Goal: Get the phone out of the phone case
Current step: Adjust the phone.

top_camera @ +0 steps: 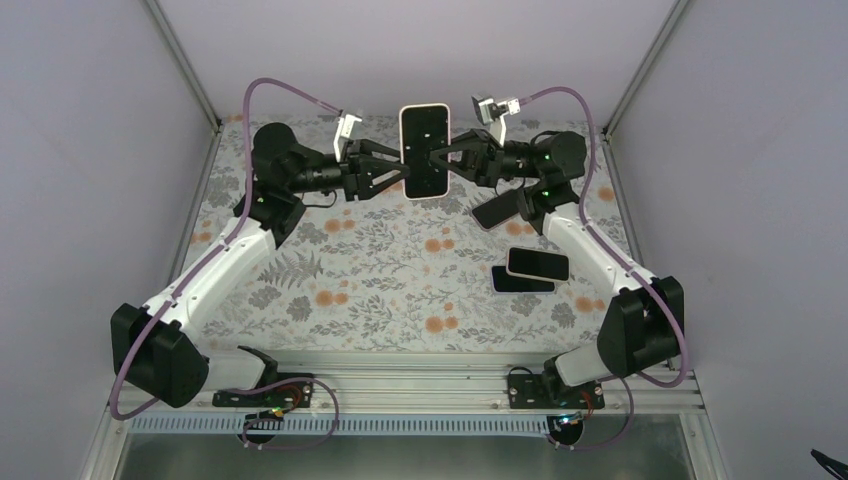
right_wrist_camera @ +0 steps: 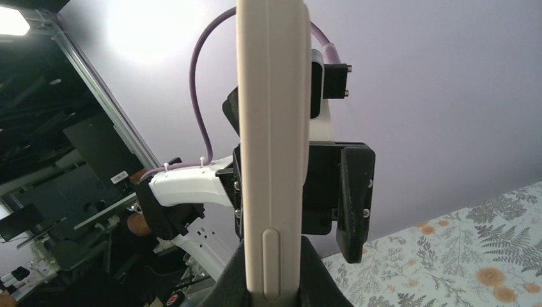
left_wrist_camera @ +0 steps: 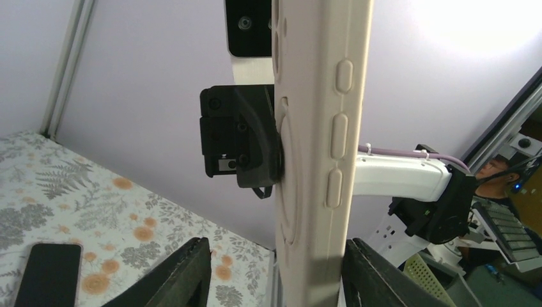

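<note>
"Cream phone case with a black screen in it: where is that?"

"Up in the air over the far part of the floral tabletop, between the two arms. The phone sits inside the case, with its screen turned towards the top camera."

"Which one has hold of it?"

"The right hand is clamped on the case. Its wrist camera looks straight along the narrow edge. The fingers press in on both faces low down, just beside a raised side button."

"And the left hand?"

"That one is parted, with its jaws astride the case from the opposite side. In its wrist view one finger stands clear of the near face. The other is right up against the far face, and I cannot tell whether it touches. Three button covers run down the edge facing that camera."

"So nothing is out of the case?"

"No. The cream rim goes all the way round the screen."

"What else is on the tabletop?"

"More handsets, on the right side. A dark phone lies tilted, partly under the right arm. Nearer the front is a pair of phones, one overlapping the other."
</note>
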Tool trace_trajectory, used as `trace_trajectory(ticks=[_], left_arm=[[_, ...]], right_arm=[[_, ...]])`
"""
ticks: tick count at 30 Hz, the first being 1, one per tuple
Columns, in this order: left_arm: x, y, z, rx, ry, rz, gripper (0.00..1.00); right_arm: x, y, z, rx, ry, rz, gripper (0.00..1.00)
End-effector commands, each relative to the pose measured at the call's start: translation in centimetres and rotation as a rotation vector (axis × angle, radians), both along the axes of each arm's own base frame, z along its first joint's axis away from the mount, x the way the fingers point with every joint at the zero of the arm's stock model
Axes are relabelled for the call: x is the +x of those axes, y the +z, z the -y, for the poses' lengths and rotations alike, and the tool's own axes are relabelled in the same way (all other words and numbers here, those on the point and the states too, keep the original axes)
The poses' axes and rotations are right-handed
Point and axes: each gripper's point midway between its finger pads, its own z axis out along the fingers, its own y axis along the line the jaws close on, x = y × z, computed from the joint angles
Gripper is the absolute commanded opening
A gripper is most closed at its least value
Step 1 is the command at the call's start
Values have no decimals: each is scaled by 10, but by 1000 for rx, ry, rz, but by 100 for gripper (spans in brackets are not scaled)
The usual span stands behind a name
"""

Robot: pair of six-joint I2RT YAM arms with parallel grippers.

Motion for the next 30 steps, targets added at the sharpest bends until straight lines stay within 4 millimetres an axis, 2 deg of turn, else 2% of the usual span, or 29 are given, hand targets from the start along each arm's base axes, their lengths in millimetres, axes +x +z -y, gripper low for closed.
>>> trace_trajectory(ticks=[1, 13, 23, 30], left_arm=[[-3, -1, 2, 7, -4, 41, 47], [5, -12, 5, 51, 10, 57, 3], [-1, -22, 4, 132, -11, 132, 2], [-3, -20, 3, 166, -12, 197, 2]], right_arm=[[-6, 17, -3, 31, -32, 97, 4], [4, 13, -9, -42, -72, 170, 4], [0, 1, -8, -144, -86, 238, 18], [-4, -7, -4, -191, -102, 279, 19]])
